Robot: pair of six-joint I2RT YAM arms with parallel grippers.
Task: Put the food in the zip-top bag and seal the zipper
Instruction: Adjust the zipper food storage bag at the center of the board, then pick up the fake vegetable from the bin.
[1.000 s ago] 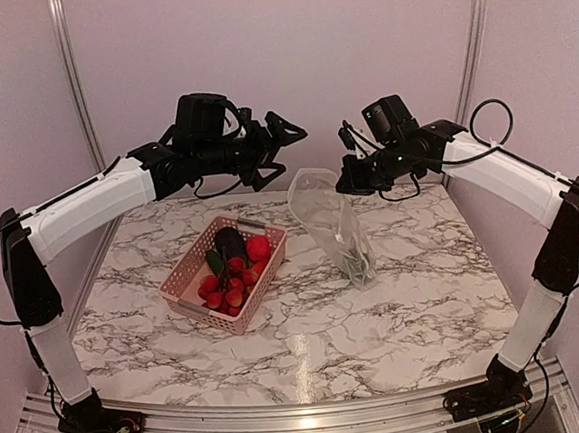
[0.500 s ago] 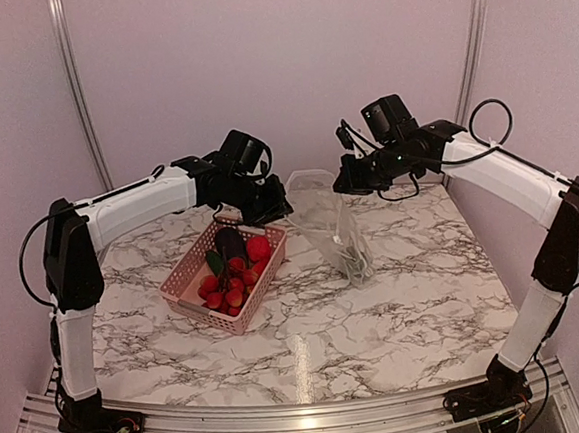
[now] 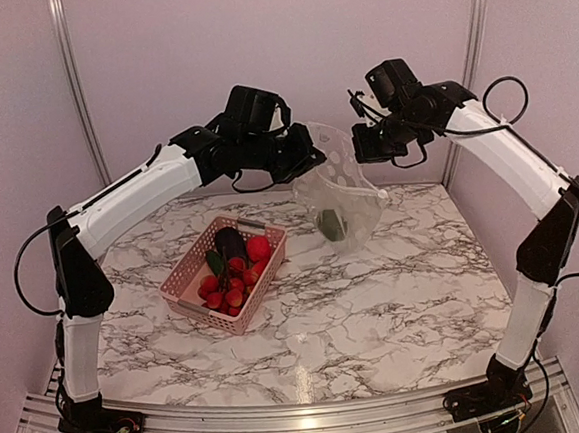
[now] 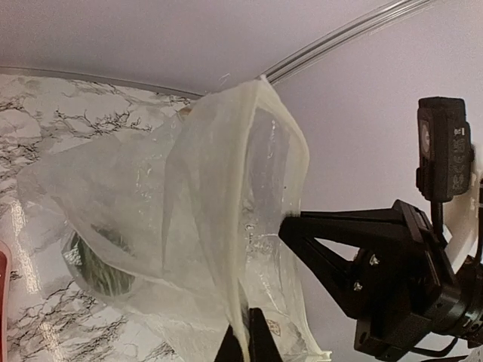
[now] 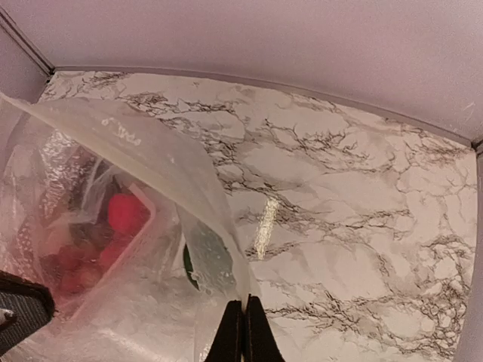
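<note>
The left claw (image 4: 244, 343) was clenched on one mouth edge of the clear floppy plastic zip-top bag (image 3: 342, 187). The right claw (image 5: 243, 328) was clenched on the opposite edge. The bag hung between both claws over the white marble-patterned table (image 3: 377, 310). A dark green food piece (image 3: 330, 223) lay low in the bag, below both claws.

Below the left claw stood the pink plastic lattice basket (image 3: 186, 263). It held the dark purple eggplant (image 3: 229, 243), the round red tomato (image 3: 259, 247) and small red strawberry pieces (image 3: 225, 294). From the right claw, the bag film lay in front of the basket.
</note>
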